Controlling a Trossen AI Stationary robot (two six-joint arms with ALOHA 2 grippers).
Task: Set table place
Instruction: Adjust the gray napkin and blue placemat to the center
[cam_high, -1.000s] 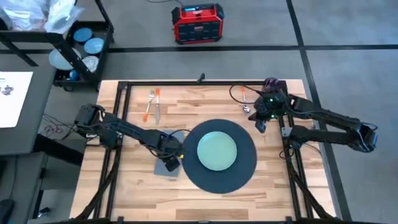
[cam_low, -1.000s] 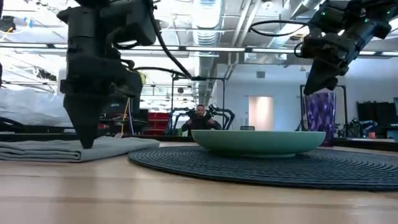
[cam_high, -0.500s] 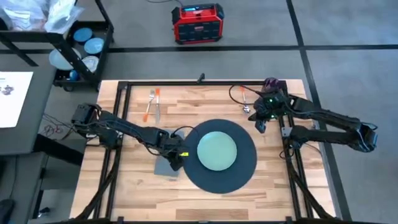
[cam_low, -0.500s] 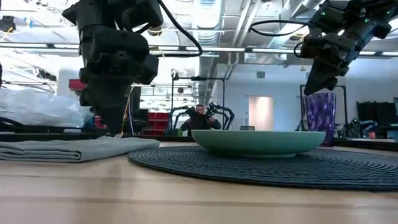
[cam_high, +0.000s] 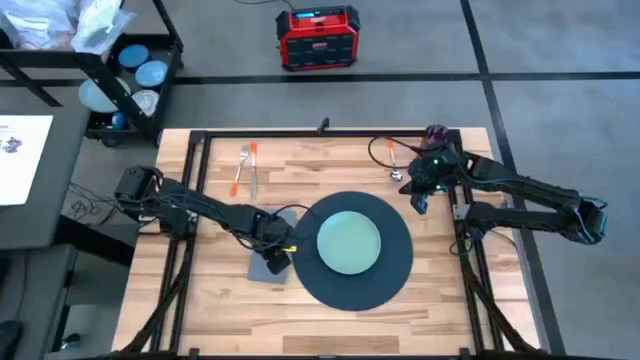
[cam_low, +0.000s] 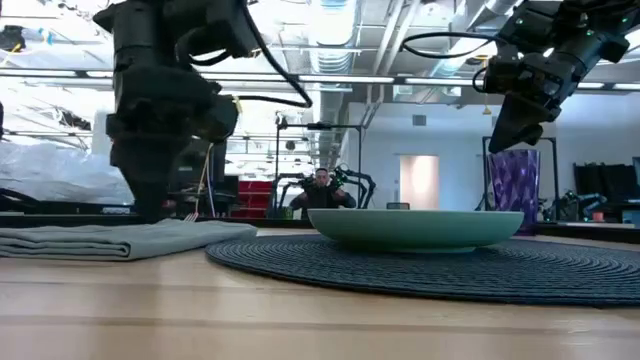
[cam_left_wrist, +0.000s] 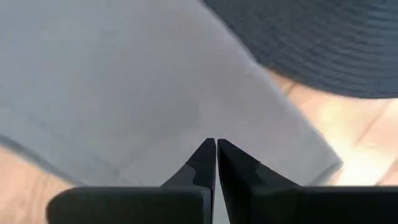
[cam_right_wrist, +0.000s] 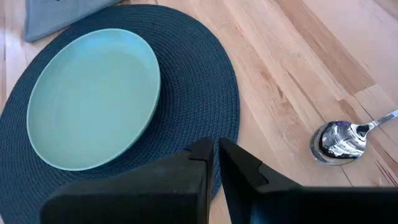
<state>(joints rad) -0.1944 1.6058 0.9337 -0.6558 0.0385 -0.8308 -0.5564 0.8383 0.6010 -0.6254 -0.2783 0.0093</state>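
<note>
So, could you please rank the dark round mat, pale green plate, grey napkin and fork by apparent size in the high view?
1. Dark round woven mat
2. Pale green round plate
3. Grey square cloth napkin, partly hidden by the left arm
4. Orange-handled fork

Bright, even overhead light fills the scene, with ceiling strip lights (cam_low: 330, 78) glaring white behind silhouetted arms in the low view. The spoon (cam_right_wrist: 341, 138) mirrors highlights; the near table (cam_low: 300, 320) blurs softly.

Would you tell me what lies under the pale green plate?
The plate sits centred on the dark round mat, whose rim shows all around; anything beneath the plate's middle is covered.
</note>
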